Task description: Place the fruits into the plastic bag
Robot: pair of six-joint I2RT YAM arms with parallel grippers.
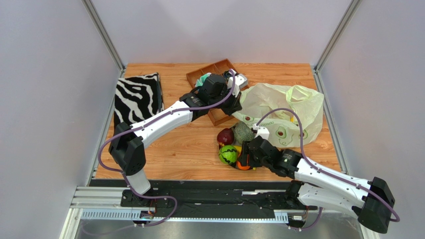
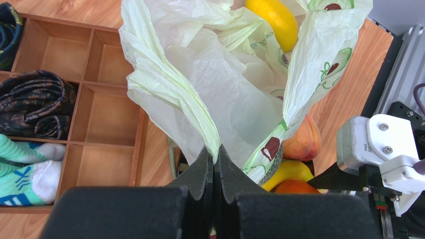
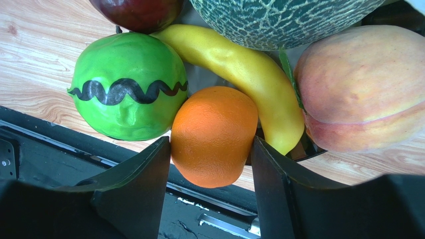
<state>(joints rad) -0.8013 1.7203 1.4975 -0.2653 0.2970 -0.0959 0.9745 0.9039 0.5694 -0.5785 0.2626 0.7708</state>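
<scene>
Pinching a gathered fold of the pale green avocado-print plastic bag [image 2: 224, 89], the left gripper [image 2: 214, 154] has its two fingers pressed together on the thin film at the back of the wooden table [image 1: 174, 149]. It holds one side of the bag's mouth up. A yellow oblong fruit [image 2: 272, 20] appears to lie within the bag's folds.

Near the front edge, the right gripper [image 3: 212, 144] has a finger on each side of the orange [image 3: 213, 134], and both fingers seem to touch its skin. The orange sits in a tight cluster. The striped green ball [image 3: 127, 92] touches it on one side, and the banana [image 3: 239, 64] curves against it on the other. The peach [image 3: 364, 89], netted melon [image 3: 279, 20] and dark red apple [image 3: 137, 12] lie just beyond.

Several things could go wrong:
- **Slipping orange:** it is round and smooth, so it may squirt out of the flat fingers as it rises.
- **Disturbed neighbours:** lifting it could nudge the ball, which rests close to the table's front edge and might roll off onto the black rail.
- **Snagged banana:** its tip lies just beside one finger and could catch.
- **Failing bag hold:** the single pinch on slippery plastic may slide free, or the mouth may sag shut, so the orange could land on the outside.

Beside the bag stands a compartmented wooden tray [image 2: 107, 104] holding cloth rolls [image 2: 35, 102].
</scene>
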